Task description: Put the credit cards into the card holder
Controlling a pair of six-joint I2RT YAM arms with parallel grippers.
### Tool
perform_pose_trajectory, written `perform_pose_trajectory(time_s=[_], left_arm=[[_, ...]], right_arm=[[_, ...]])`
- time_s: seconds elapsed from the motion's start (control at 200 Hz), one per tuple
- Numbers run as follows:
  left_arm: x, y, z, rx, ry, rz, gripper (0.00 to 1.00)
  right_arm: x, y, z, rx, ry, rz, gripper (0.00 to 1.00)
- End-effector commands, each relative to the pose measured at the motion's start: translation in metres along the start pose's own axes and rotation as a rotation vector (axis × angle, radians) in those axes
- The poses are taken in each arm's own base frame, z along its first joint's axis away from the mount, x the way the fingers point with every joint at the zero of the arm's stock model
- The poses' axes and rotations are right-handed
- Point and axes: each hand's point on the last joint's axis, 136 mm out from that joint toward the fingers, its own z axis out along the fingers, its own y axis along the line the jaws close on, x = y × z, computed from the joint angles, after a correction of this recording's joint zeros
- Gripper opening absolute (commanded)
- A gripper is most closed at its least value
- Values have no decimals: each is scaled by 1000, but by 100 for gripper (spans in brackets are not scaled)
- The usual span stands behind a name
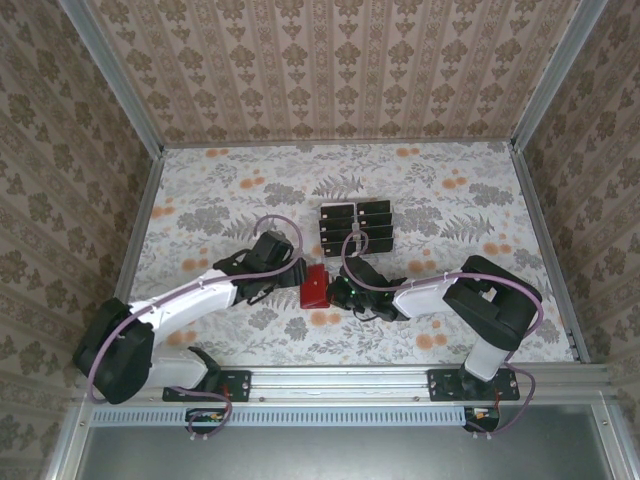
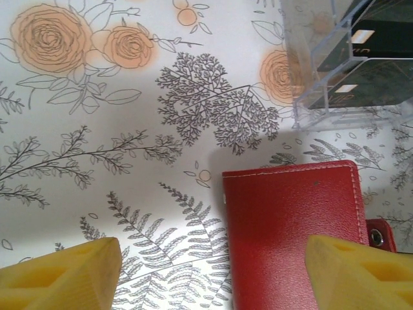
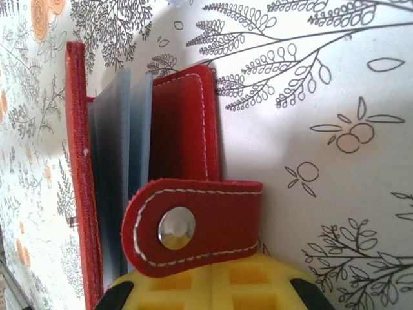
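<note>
The red card holder (image 1: 315, 285) lies on the flowered table between my two grippers. In the left wrist view its cover (image 2: 290, 232) fills the right half of the gap between my yellow fingers; the left gripper (image 2: 210, 278) is open over its left edge. My right gripper (image 3: 219, 287) is shut, and its joined fingertips (image 3: 187, 290) touch the lower edge of the snap strap (image 3: 193, 223). The holder is ajar there, and its greyish pockets (image 3: 122, 148) show. The black credit cards (image 1: 340, 215) sit in a clear rack (image 2: 322, 103) just beyond the holder.
Patterned walls enclose the table (image 1: 200, 200) on three sides. The arm bases stand on a metal rail (image 1: 340, 380) at the near edge. Open tabletop lies to the far left and far right of the rack.
</note>
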Motion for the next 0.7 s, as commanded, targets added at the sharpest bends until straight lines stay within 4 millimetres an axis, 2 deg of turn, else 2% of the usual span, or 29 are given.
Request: perform_pose_trajectory(time_s=[0.0, 0.15, 0.37, 0.48, 0.695], left_arm=[[-9, -17, 3, 48, 9, 27, 77], [-17, -39, 15, 77, 24, 54, 77], [-20, -64, 33, 79, 53, 115, 77], [-16, -65, 42, 52, 74, 128, 77], [-7, -53, 52, -23, 120, 151, 76]], right_arm=[[28, -69, 5, 221, 82, 36, 1], [28, -70, 5, 223, 81, 39, 1], [28, -70, 5, 222, 78, 43, 1], [29, -71, 5, 224, 79, 44, 1], [30, -73, 6, 224, 80, 52, 0]])
